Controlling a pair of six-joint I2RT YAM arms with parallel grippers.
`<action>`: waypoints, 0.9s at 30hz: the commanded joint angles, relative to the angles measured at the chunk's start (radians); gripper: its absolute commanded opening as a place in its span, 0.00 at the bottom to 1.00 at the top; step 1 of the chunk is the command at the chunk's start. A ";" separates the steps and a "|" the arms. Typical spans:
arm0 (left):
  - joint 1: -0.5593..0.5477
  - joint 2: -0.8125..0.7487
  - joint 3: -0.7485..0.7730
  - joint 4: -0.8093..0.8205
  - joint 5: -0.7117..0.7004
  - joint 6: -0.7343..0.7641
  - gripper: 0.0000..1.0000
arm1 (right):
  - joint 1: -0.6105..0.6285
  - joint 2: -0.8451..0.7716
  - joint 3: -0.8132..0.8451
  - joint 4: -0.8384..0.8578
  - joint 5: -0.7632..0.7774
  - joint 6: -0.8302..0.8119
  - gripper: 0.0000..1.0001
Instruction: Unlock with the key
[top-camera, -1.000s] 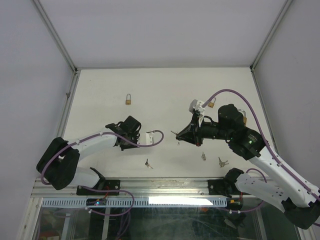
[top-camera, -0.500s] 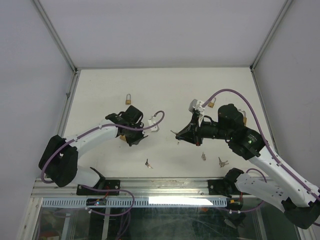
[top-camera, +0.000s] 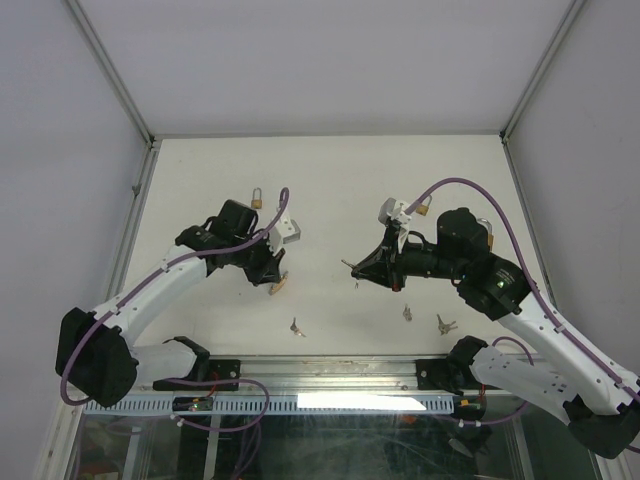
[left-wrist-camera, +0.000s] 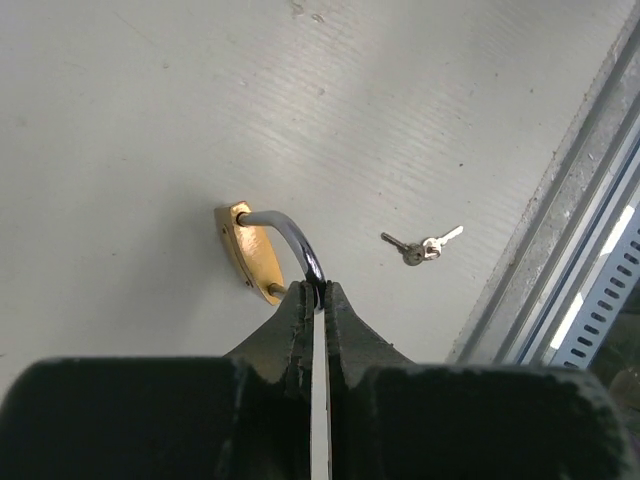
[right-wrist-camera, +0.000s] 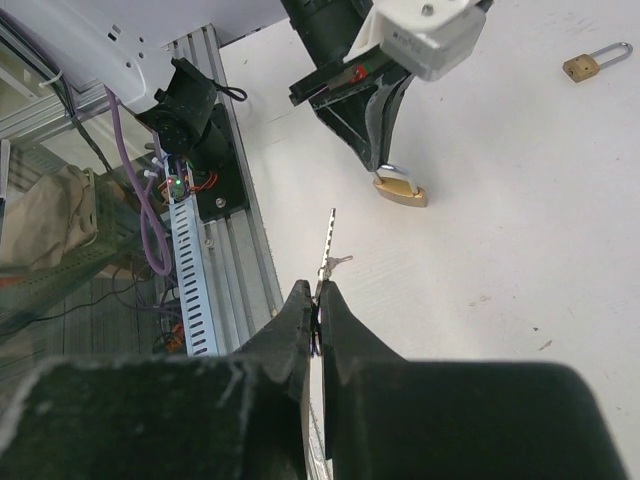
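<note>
My left gripper (left-wrist-camera: 320, 290) is shut on the steel shackle of a brass padlock (left-wrist-camera: 250, 255) and holds it above the table; from above the padlock (top-camera: 278, 283) hangs below the gripper (top-camera: 270, 272) at centre left. My right gripper (right-wrist-camera: 318, 292) is shut on the head of a silver key (right-wrist-camera: 327, 240), blade pointing away from the fingers toward the left arm. From above the key (top-camera: 350, 267) sticks out left of the right gripper (top-camera: 362, 268), some way right of the padlock. In the right wrist view the padlock (right-wrist-camera: 402, 190) hangs under the left fingers.
A second brass padlock (top-camera: 258, 198) lies at the back left, also in the right wrist view (right-wrist-camera: 590, 62). Another padlock (top-camera: 424, 207) sits near the right arm's cable. Loose keys lie near the front edge (top-camera: 296, 327), (top-camera: 407, 313), (top-camera: 444, 323); one pair shows in the left wrist view (left-wrist-camera: 422, 246).
My left arm has swung back and outward, lifting the padlock by its shackle and turning it toward the right arm. The right arm with the key has stayed still.
</note>
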 joint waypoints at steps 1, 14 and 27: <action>0.051 -0.006 0.002 0.077 0.050 0.008 0.00 | 0.003 -0.019 0.036 0.063 0.000 -0.003 0.00; 0.147 0.036 -0.008 0.060 0.057 0.108 0.00 | 0.003 -0.013 0.042 0.057 0.004 -0.002 0.00; 0.146 0.068 0.020 0.038 0.060 0.105 0.58 | 0.003 -0.022 0.033 0.056 0.011 0.001 0.00</action>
